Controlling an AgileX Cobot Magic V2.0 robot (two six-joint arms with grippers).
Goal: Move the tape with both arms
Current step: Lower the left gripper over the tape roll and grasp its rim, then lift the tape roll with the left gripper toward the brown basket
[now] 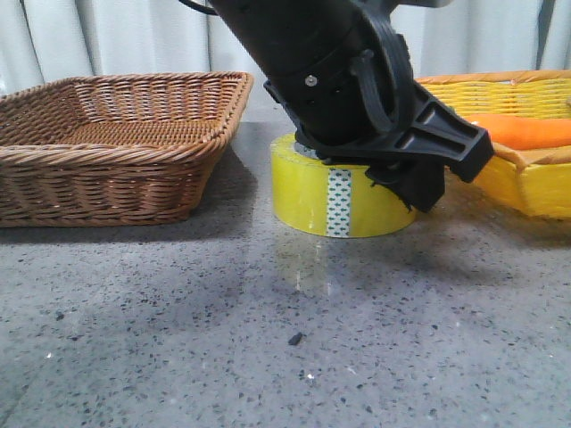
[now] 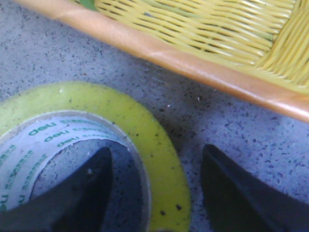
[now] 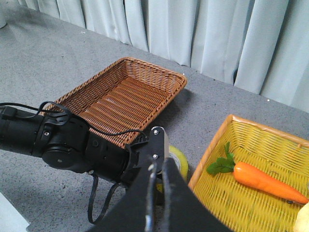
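The wide roll of translucent yellow packing tape [image 1: 343,198], with its white-green patterned strip facing the front camera, lies flat on the grey speckled stone surface [image 1: 268,339], between the brown woven wicker basket [image 1: 116,147] and the yellow woven basket [image 1: 526,178]; it sits just beside the yellow basket's orange rim and well clear of the brown one. The black left arm gripper [image 2: 154,193] is lowered onto the roll. Its fingers are apart: in the left wrist view one dark finger [image 2: 82,198] stands inside the white core with green print, the other outside the roll on the yellow-basket side, so the jaws straddle the tape wall without yet pinching it. The right arm gripper [image 3: 157,193] is held high above the roll, and its fingers appear closed together on nothing. An orange carrot [image 3: 265,181] with green leaves lies in the yellow basket and is not part of this job. Judged step in hand: securing the roll with the left arm ahead of a handover. To do it well, the fingers should close squarely across the wall, low enough for full contact, so the roll does not pivot on lift. The outer finger stands near the basket rim; the lift should go straight up to avoid snagging it.
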